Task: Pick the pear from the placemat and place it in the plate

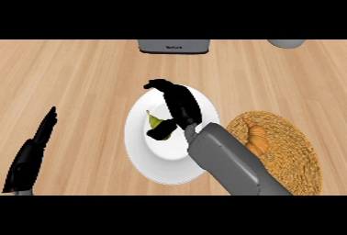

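A light wooden counter top (81,69) with straight plank grain fills the view, and wide bare stretches are seen to the left of and beyond the plate.

The black right hand (177,104) is held over the round white plate (146,158), with its fingertips near the plate's far rim. The fingers are seen bent at the tip, but it cannot be told whether they are released or clenched, since the hand is viewed from behind along the forearm. The yellow-green pear (157,125) is found lying on the plate's left half, just beside the hand's lower edge; contact between the two cannot be made out. The pear's right side is hidden by the hand, and the smooth grey right forearm (230,160) covers the plate's right rim.

To the right, a round woven straw-coloured placemat (291,147) is noted, its left edge overlapped by the forearm and plate. An orange ridged object (257,140) lies on it; its kind cannot be told.

The black left hand (34,153) is shown at the left edge, fingers straight and relaxed, pointing upward, well apart from the plate.

At the far edge, a grey boxy appliance (173,46) and a pale rounded vessel (288,43) are cut off.
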`<action>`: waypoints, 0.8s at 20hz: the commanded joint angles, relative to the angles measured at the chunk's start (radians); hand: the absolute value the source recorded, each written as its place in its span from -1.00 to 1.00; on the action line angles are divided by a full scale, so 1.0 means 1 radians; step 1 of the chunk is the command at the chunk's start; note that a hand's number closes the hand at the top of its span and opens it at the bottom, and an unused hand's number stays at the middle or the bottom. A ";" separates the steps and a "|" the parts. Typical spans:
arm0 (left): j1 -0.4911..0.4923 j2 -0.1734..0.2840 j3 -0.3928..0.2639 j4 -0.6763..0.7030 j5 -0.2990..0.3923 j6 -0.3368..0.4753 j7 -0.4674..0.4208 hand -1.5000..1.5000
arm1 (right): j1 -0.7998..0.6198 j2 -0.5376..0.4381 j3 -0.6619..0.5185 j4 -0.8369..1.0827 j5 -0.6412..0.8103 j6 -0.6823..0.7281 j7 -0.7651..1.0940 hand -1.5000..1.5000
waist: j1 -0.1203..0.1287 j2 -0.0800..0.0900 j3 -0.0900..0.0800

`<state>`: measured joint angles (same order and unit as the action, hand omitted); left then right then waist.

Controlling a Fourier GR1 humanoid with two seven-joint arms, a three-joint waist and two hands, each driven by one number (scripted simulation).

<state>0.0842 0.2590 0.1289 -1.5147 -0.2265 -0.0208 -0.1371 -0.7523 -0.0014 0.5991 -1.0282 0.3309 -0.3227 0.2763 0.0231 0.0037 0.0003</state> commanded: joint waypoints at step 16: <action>-0.015 0.001 0.025 0.033 -0.013 0.000 0.004 0.00 | 0.237 -0.255 -0.534 -0.131 -0.459 0.182 -0.449 -1.00 | -0.025 0.001 0.001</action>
<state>0.0801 0.2629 0.1592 -1.5031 -0.2220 -0.0279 -0.1326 -0.5729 -0.1595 0.1763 -1.1739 -0.0183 -0.2810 -0.0251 -0.0024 0.0015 0.0009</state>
